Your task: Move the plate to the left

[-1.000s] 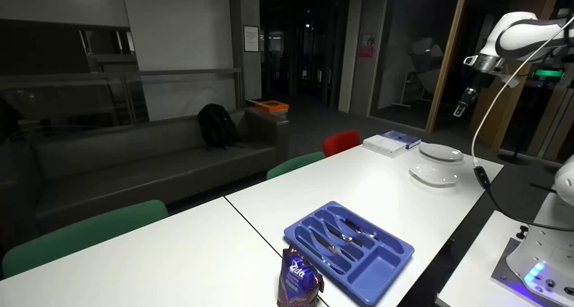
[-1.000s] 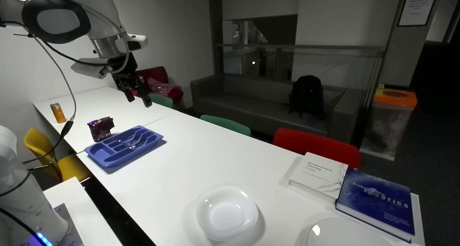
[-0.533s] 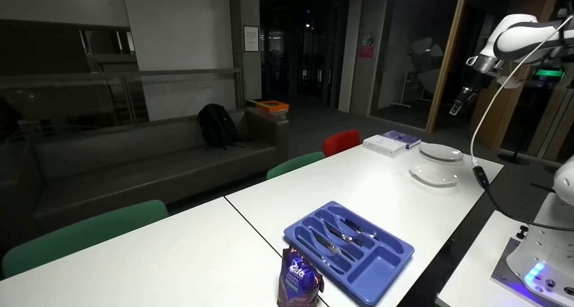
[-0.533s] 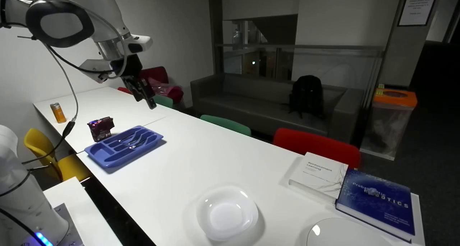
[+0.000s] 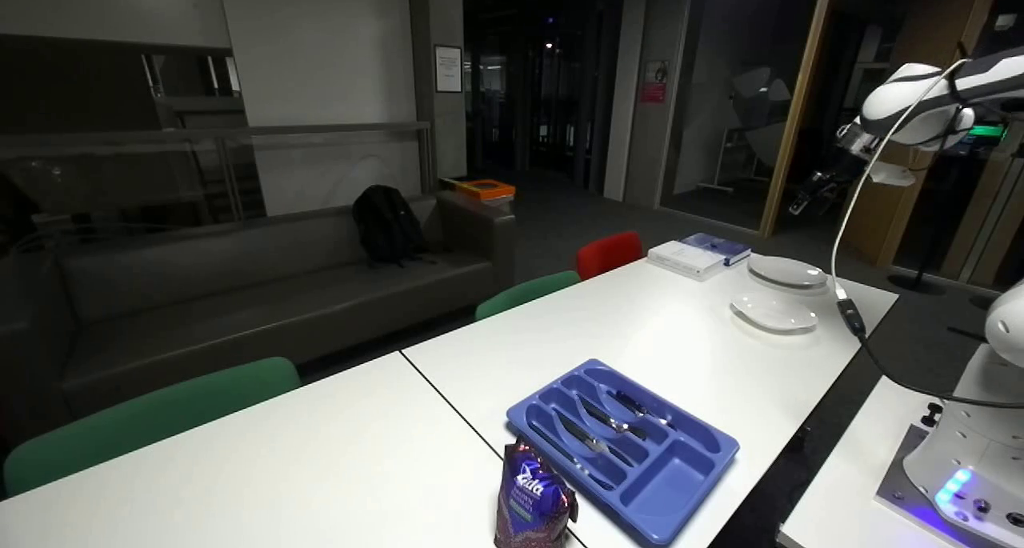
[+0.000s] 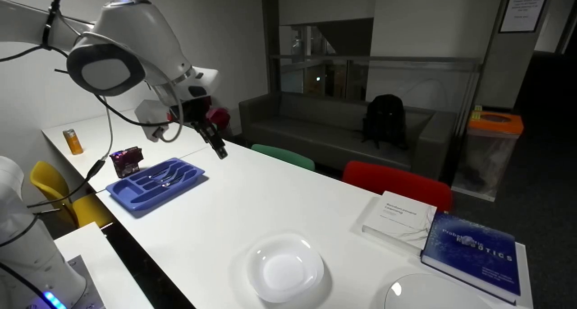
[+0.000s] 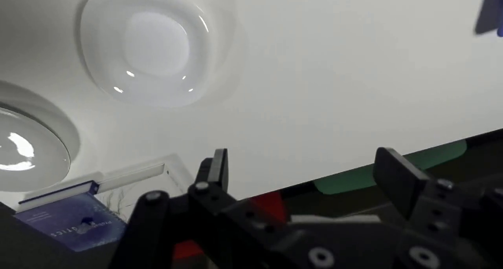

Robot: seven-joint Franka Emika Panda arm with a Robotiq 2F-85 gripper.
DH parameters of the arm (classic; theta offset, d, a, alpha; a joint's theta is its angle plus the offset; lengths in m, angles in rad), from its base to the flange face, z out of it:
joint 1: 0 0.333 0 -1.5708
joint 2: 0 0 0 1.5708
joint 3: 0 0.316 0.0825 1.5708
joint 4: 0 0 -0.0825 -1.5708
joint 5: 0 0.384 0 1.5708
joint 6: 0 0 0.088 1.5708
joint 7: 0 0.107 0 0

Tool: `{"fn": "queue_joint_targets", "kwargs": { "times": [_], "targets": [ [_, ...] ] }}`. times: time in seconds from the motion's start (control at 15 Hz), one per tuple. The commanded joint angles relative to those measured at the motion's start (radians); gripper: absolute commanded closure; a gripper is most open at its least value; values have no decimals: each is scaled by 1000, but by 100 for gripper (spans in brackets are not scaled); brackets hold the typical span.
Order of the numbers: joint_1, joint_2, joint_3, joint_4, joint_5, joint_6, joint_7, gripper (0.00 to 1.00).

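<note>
One round white plate [image 5: 787,271] lies on your tabletop [image 6: 252,200], near the bowl [image 6: 285,267] but clear of it. You have a white book [image 6: 400,221] near that bowl, a blue book [image 6: 471,255] farther from it, and a blue tray [image 5: 670,478] well apart on its side opposite the plate. Your end effector [image 7: 303,163] hangs higher than the bowl, jaws wide apart, nothing held.

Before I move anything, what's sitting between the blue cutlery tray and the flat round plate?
A rounded-square white dish lies between the blue cutlery tray and the flat round plate, on the white table. Both exterior views show it.
</note>
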Motion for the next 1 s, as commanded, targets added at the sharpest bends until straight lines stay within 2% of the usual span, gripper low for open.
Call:
{"fn": "queue_joint_targets", "kwargs": {
  "times": [0.0, 0.33, 0.53, 0.73, 0.8, 0.93],
  "targets": [
    [25, 112, -101, -1, 117, 102, -195, 0],
    [52, 277, -254, 1, 323, 122, -456, 0],
    [44, 370, -306, 14, 488, 90, -564, 0],
    [9, 468, -309, 30, 633, 66, -589, 0],
    [41, 488, -347, 34, 667, 65, -589, 0],
    [33, 529, -353, 42, 733, 45, -587, 0]
  ]
}}
